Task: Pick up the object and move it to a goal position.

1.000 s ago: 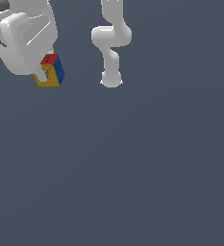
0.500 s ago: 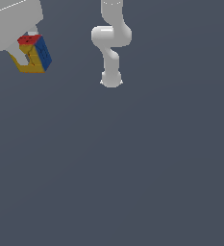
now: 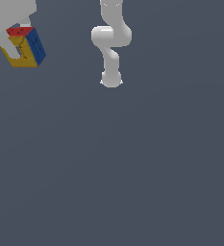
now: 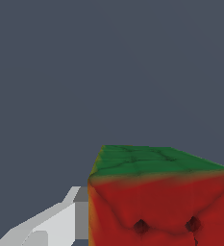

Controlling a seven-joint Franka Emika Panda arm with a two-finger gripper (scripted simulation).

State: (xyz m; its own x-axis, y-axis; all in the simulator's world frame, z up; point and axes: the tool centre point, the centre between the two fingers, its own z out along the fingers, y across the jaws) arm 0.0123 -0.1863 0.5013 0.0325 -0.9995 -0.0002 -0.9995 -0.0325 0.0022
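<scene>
The white tool (image 3: 18,45) sits at the upper corner on the exterior view's left, closed around the small cube with red, yellow and blue tiled faces (image 3: 28,47). One pale finger (image 3: 10,46) crosses the cube's yellow face; the other finger is hidden behind the cube. The cube hangs tilted, red face turned up toward the tool body, blue face toward the exterior view's right, yellow face toward the camera and downward. Being a cube, it has no long axis; one lower edge faces down. In the wrist view the cube (image 4: 159,202) fills the near corner, showing a red face and a green face, with one white finger (image 4: 60,221) pressed flat against its side. The white jointed arm (image 3: 111,43) stands well apart from the cube, near the top middle of the exterior view, its base on the plain dark grey-blue floor (image 3: 132,168).
</scene>
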